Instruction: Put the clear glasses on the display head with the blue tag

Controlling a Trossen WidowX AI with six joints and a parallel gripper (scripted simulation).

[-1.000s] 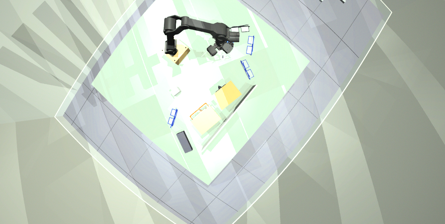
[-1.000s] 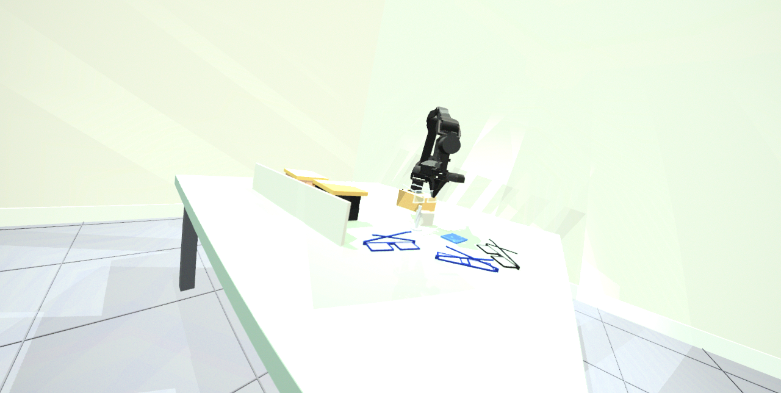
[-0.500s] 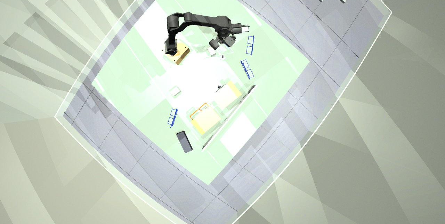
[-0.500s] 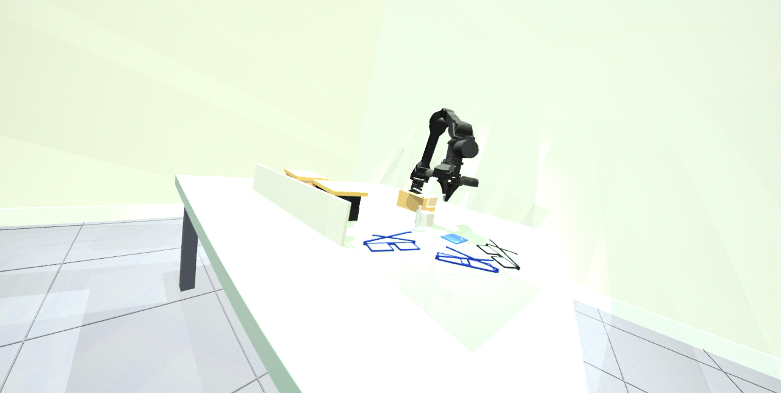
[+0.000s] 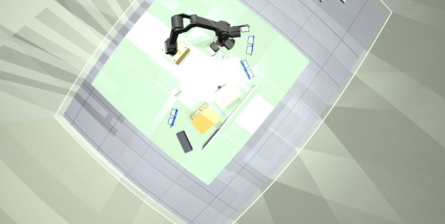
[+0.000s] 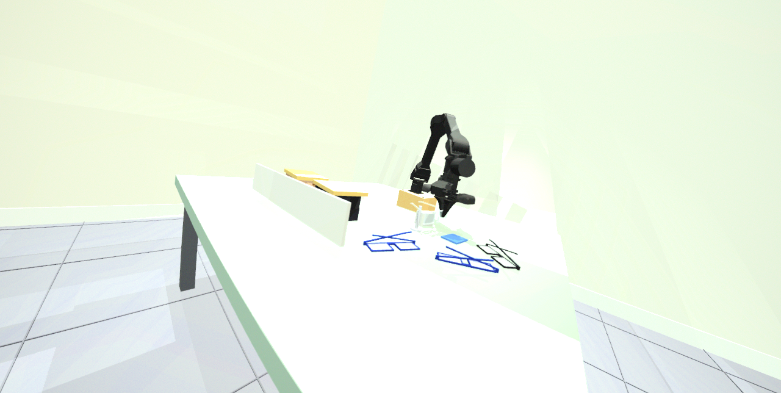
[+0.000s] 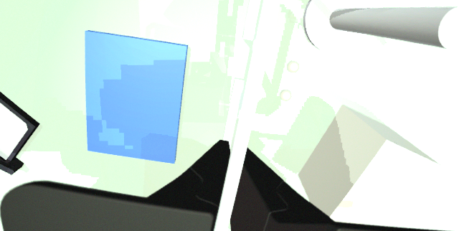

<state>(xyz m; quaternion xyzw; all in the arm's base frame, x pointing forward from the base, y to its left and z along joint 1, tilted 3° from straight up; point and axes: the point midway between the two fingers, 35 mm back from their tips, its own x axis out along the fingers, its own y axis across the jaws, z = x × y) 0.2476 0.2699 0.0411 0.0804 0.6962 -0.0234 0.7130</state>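
Note:
My gripper [image 7: 229,151] [image 6: 442,209] is shut on the clear glasses [image 7: 251,80]; a thin pale bar of the frame runs up from between the black fingers in the wrist view. The blue tag [image 7: 136,95] [image 6: 453,237] lies flat on the table just left of the fingers. The display head [image 7: 376,23] beside this tag shows as a white rounded shape at the upper right of the wrist view, with a pale block [image 7: 344,159] below it. The glasses hang close beside the head; I cannot tell whether they touch it. The other head [image 5: 175,91] stands far off mid-table.
Black glasses [image 5: 244,29] [image 6: 498,254] [image 7: 14,130] and two blue pairs [image 5: 250,44] [image 5: 247,69] [image 6: 467,261] [image 6: 392,243] lie near the tag. A third blue pair [image 5: 172,117], a dark case [image 5: 184,141], orange boxes [image 5: 205,119] and a long white divider [image 6: 300,202] lie further away.

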